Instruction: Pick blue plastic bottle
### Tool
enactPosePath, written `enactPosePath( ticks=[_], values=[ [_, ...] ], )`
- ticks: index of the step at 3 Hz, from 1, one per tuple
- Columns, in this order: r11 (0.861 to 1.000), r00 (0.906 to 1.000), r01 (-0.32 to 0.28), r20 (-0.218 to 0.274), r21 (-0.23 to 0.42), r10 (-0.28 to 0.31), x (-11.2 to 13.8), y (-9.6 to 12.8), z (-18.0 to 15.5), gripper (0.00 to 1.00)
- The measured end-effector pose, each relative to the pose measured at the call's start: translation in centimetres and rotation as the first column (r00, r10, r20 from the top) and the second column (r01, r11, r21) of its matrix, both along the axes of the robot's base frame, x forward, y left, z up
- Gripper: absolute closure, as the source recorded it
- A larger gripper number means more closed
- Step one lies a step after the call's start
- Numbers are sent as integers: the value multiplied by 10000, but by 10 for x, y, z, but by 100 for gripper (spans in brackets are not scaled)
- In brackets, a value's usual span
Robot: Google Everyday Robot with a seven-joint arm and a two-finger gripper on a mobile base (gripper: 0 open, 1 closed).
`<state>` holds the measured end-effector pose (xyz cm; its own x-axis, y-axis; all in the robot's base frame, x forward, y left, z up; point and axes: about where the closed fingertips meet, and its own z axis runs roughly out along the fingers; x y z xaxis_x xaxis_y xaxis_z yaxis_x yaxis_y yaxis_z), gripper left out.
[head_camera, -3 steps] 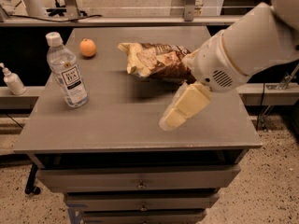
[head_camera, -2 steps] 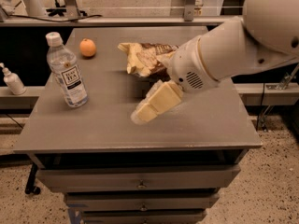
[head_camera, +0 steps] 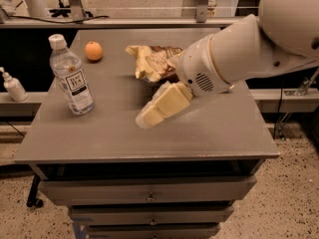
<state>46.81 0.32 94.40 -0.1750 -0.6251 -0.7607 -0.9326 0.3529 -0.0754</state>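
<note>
The blue plastic bottle (head_camera: pixel 71 75) stands upright near the left edge of the grey table (head_camera: pixel 214 133); it is clear and faintly bluish, with a white cap and a "TEA" label. My gripper (head_camera: pixel 149 114) hangs over the middle of the table, its cream-coloured fingers pointing down-left toward the bottle, roughly a bottle's height to its right. It holds nothing. The big white arm reaches in from the upper right.
An orange (head_camera: pixel 93 51) lies behind the bottle at the far left. A crumpled brown-and-cream snack bag (head_camera: pixel 152 61) lies at the back centre, partly behind my arm. A small white pump-top bottle (head_camera: pixel 13 85) stands on a shelf off the table's left side. Drawers sit below the tabletop.
My gripper and arm have swung leftward across the table, from the right side toward the centre, closer to the bottle. The objects have not moved.
</note>
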Motion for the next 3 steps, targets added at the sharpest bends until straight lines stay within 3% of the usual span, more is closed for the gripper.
enactPosePath(
  ticks=[1, 2, 3],
  values=[
    [9997, 9999, -31, 103, 222, 29, -1, 7, -9, 0],
    [9945, 9991, -313, 325, 997, 282, 7, 37, -32, 0],
    [9786, 9951, -801, 722, 1896, 674, 26, 77, -47, 0]
  ],
)
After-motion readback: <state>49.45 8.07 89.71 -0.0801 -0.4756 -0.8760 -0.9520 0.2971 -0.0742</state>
